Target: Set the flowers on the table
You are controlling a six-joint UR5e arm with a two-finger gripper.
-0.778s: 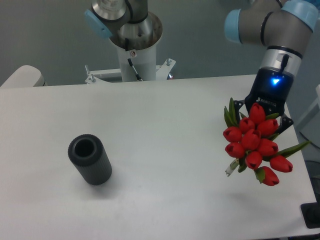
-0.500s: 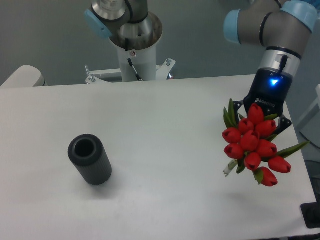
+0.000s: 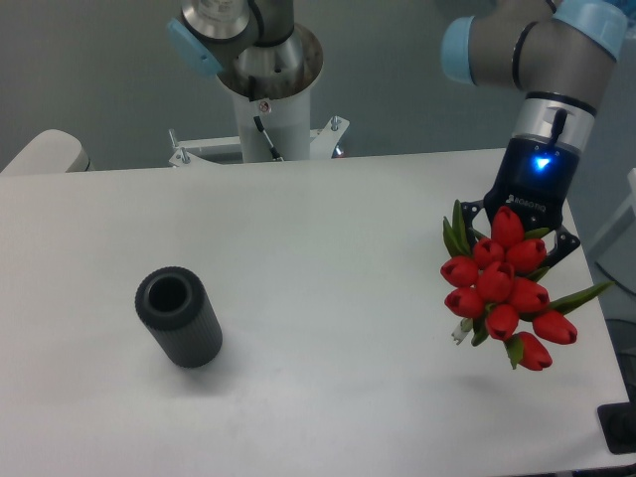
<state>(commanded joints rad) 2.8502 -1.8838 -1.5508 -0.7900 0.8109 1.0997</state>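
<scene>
Carry step: gripper [image 3: 521,237] holds flowers [image 3: 502,292] above table [image 3: 328,268], far right; jaws clamped on stems, I judge; next: lower, lay flat, release.

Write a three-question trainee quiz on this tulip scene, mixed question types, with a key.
1. True or false: the flowers lie flat on the table, free of the gripper.
2. Where does the dark ribbed cylinder stand? A) left part of the table B) right edge C) under the flowers
3. Fill in: the tulip heads are ___ in colour.

Key: 1. False, the bunch is in the gripper, blooms toward the camera. 2. A. 3. red.
</scene>
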